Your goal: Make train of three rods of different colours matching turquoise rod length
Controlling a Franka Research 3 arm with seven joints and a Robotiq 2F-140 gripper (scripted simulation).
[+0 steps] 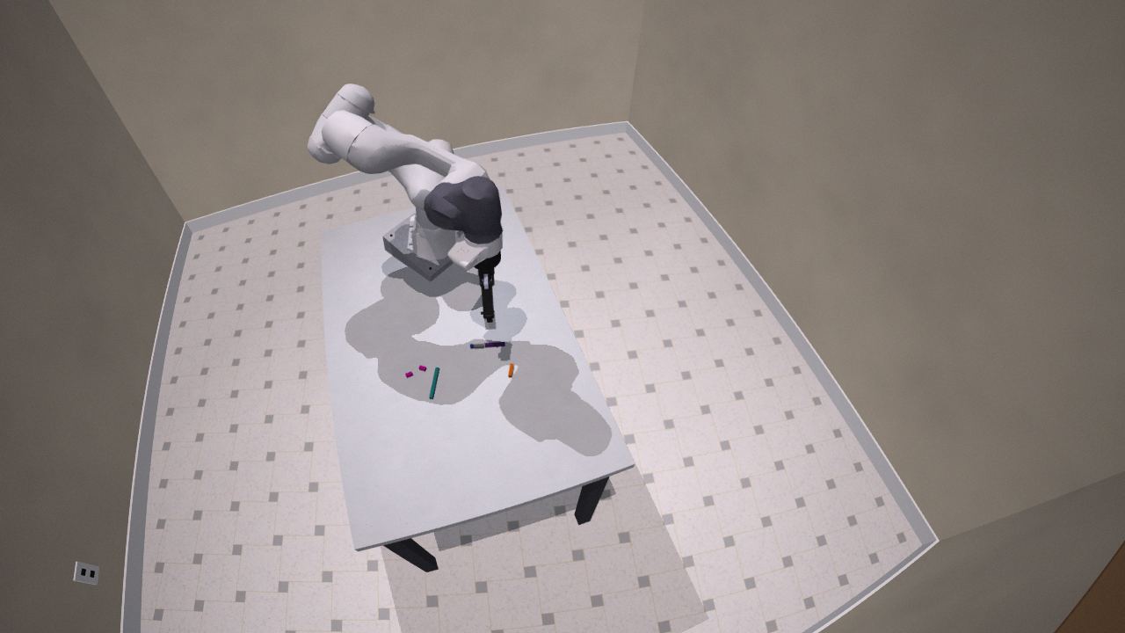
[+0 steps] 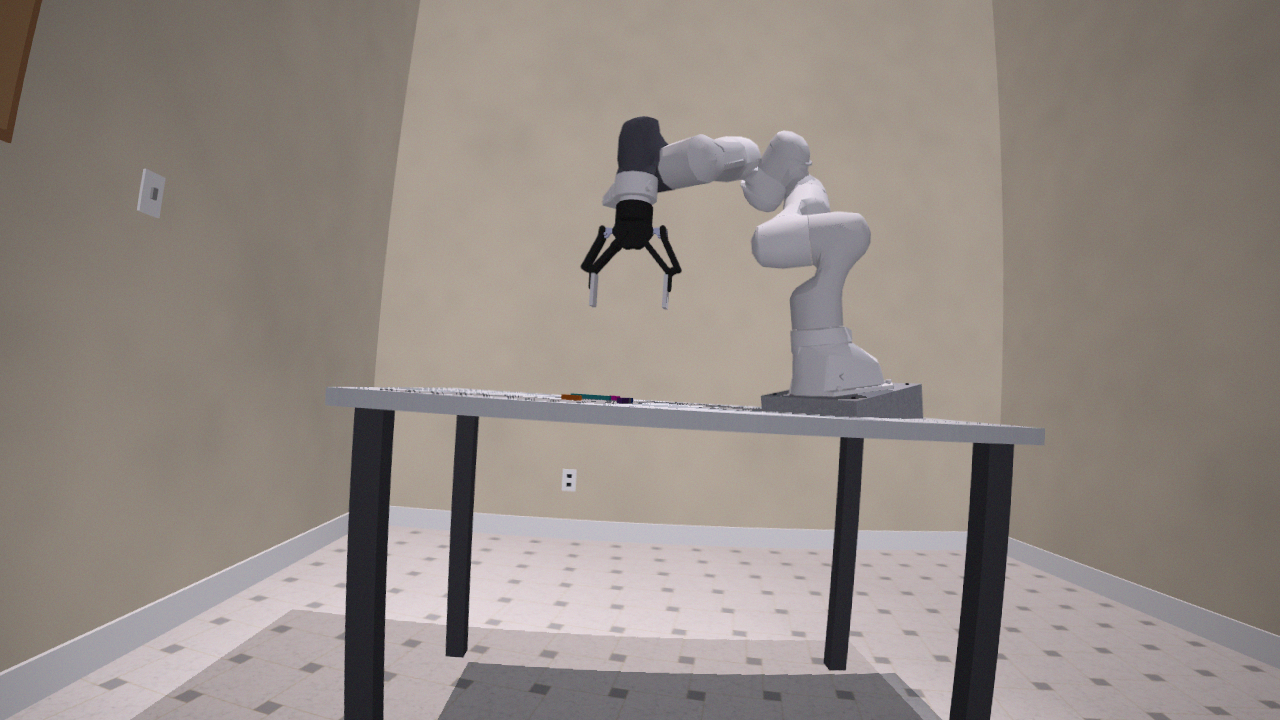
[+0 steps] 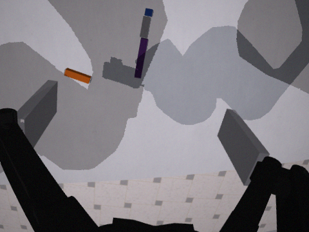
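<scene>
Left of the top view's centre, two magenta rods (image 1: 415, 371) lie near the turquoise rod (image 1: 434, 383); centre, blue (image 1: 472, 346) (image 3: 149, 12), grey (image 3: 145, 27) and purple (image 1: 495, 344) (image 3: 141, 58) form a line (one-three-six, nicely ten). The claw (image 1: 489, 319) (image 2: 629, 307) (image 3: 142, 109) hangs wide, released, above. Joining looks finished; next, probably, just stay away.

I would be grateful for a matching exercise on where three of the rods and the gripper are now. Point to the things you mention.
1. grey rod (image 3: 145, 27)
2. orange rod (image 1: 511, 370) (image 2: 571, 396) (image 3: 77, 75)
3. turquoise rod (image 1: 434, 383)
4. gripper (image 1: 489, 318) (image 2: 629, 307)

A. above the table (image 1: 472, 472) (image 2: 716, 419)
B. between blue and purple
C. nearest the two magenta rods
D. alone, off the purple end

1-B, 2-D, 3-C, 4-A
</scene>
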